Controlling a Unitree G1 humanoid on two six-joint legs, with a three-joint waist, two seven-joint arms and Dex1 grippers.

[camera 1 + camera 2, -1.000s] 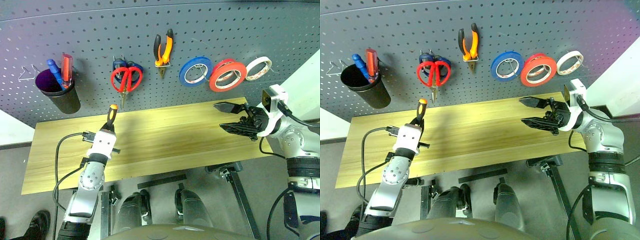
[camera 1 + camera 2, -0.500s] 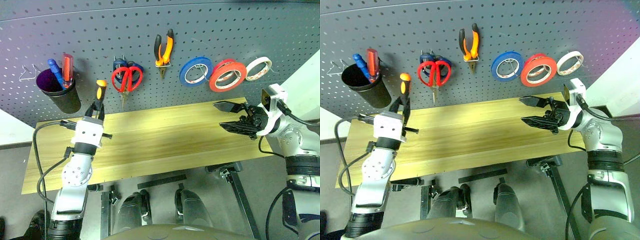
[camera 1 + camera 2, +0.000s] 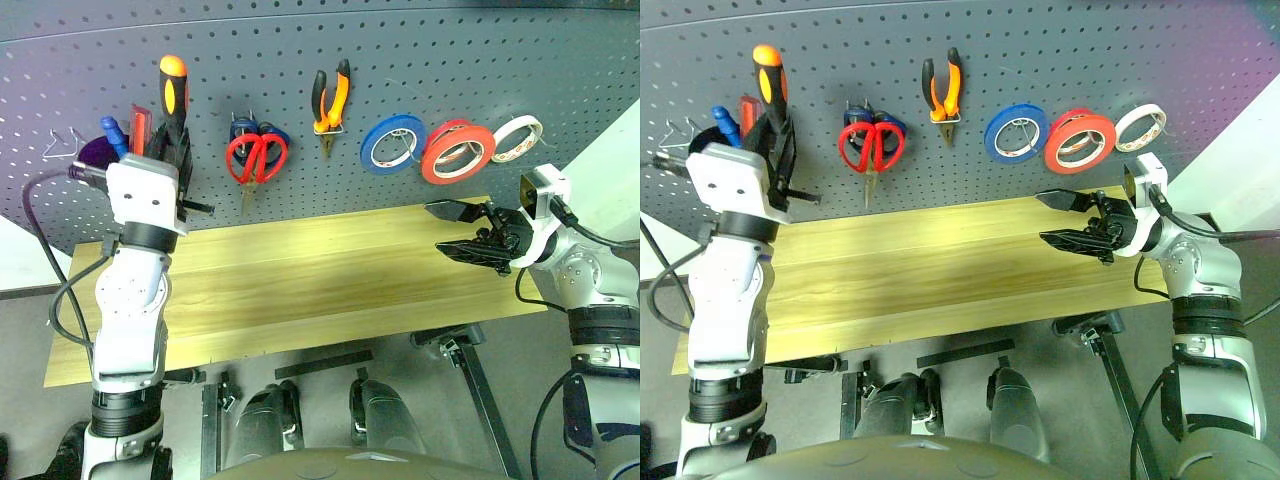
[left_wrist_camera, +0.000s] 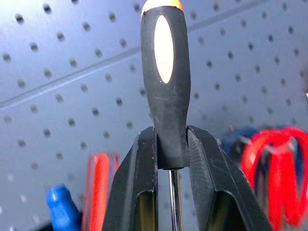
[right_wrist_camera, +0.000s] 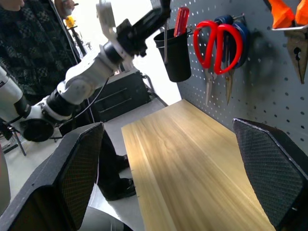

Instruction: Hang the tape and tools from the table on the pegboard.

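The left gripper (image 4: 171, 154) is clenched on the base of the screwdriver (image 3: 172, 95), handle-up against the pegboard (image 3: 420, 50), at about one o'clock of the black cup (image 3: 702, 140). Light and stiff, its rubbery handle probably grips well; the bare shaft looks slippery. The right gripper (image 3: 465, 228) hangs released over the table (image 3: 320, 280).

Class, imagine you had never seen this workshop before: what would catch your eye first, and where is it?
First, the left claw, shut on an orange-and-black screwdriver, held up against the grey pegboard above the black cup. Next, the hung row: red scissors, pliers and three tape rolls, the big red roll boldest.
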